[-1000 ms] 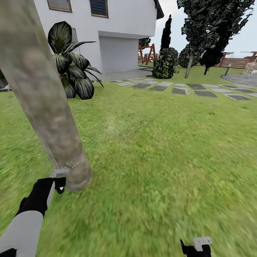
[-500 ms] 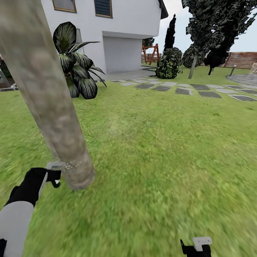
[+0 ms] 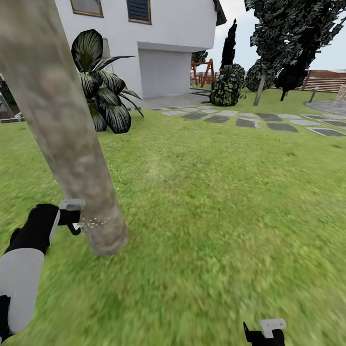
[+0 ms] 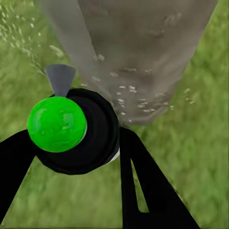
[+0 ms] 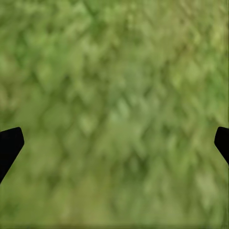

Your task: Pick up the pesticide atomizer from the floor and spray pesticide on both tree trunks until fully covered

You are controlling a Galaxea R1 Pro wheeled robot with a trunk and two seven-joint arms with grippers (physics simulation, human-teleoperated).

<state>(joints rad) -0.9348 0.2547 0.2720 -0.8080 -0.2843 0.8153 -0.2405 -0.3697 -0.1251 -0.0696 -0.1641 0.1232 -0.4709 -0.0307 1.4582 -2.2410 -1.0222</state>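
Raised left pincer (image 3: 72, 216) clamped on atomizer (image 4: 76, 131), beside trunk (image 3: 72, 158) (specks (image 3: 96, 222) on bark)

The near tree trunk (image 3: 67, 144) rises from the lawn (image 3: 216, 216) at the left of the head view, leaning toward the upper left. The left pincer (image 3: 72, 218) sits just left of the trunk's base, with the pesticide atomizer (image 4: 71, 129) between its fingers (image 4: 143, 186), pointed at the bark. Pesticide (image 3: 93, 222) specks lie on the trunk low down, just beside the atomizer. Behind the trunk and slightly right stands a palm (image 3: 103, 91), with the house (image 3: 158, 48) behind it. A row of stepping stones (image 3: 250, 120) crosses the lawn farther back on the right. Beyond them stand a bush (image 3: 226, 86) and the second tree (image 3: 288, 43), with the fence (image 3: 331, 81) behind. The right pincer (image 3: 266, 331) hangs over grass at the bottom right, well apart from the trunk.
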